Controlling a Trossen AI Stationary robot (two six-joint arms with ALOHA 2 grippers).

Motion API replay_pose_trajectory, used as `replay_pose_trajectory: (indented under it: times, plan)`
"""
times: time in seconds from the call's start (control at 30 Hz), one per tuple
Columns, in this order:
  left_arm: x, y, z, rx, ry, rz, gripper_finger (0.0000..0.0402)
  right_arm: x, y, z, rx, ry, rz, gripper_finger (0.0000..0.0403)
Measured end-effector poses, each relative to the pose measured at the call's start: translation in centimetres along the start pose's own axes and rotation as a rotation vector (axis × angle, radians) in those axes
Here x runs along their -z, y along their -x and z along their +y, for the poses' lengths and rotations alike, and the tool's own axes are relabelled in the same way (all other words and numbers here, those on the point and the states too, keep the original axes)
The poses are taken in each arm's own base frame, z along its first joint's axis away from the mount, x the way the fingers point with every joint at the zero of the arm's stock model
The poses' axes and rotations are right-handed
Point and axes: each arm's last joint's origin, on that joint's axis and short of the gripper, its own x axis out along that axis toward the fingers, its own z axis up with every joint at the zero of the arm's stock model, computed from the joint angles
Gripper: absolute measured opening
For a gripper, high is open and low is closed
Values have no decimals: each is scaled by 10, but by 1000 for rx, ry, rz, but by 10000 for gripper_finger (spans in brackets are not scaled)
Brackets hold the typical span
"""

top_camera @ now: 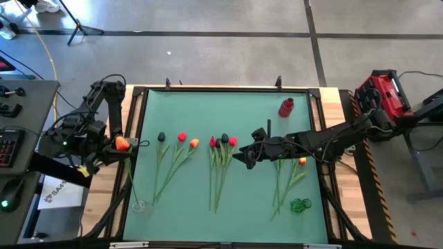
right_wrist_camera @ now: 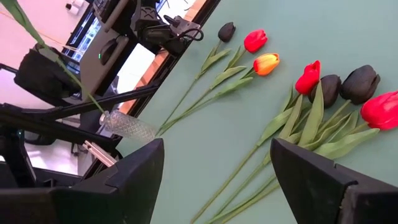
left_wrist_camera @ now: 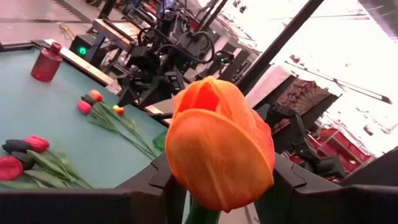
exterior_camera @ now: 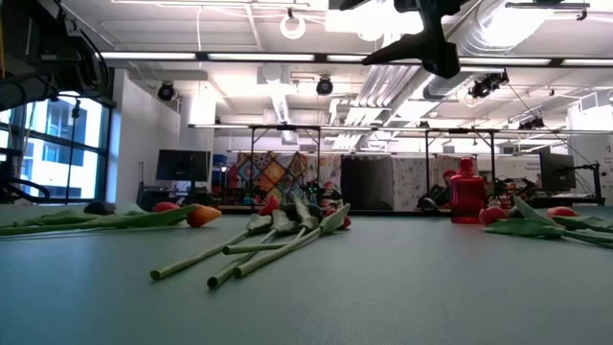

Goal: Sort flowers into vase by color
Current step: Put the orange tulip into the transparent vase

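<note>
My left gripper is at the table's left edge, shut on an orange tulip whose head fills the left wrist view. Its stem runs down to a small clear vase near the left near corner, and its lower end goes into that vase's mouth. My right gripper hangs open above the table's middle, beside a bunch of red and black tulips lying flat. Other tulips lie to the left and to the right. My left gripper has the orange tulip between its two fingers, at the base of the head where the stem begins; the head hides the exact spot. The flower stands almost upright, head above the fingers, and the stem hangs below them into the clear vase.
A red vase stands near the far right of the green mat, and a green vase near the right near corner. A raised black frame edges the mat. A keyboard and other gear lie off the table's left side.
</note>
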Motion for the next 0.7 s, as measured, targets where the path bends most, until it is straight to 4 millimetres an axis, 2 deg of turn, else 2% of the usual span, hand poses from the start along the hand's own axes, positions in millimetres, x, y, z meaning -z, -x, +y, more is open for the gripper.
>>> replay_pose_trajectory:
  times: [0.2, 0.37, 0.53, 0.7]
  plan:
    - [2, 0, -1, 25, -10, 32, 133, 4, 1, 2, -20, 22, 28, 281]
    - [13, -6, -10, 77, -71, 120, 118, 6, 2, 5, -51, 44, 52, 281]
    - [24, -19, -21, 90, -61, 176, 106, 6, 2, 7, -75, 53, 58, 281]
    - [29, -41, -27, 61, -74, 174, 104, 6, 2, 8, -81, 58, 53, 281]
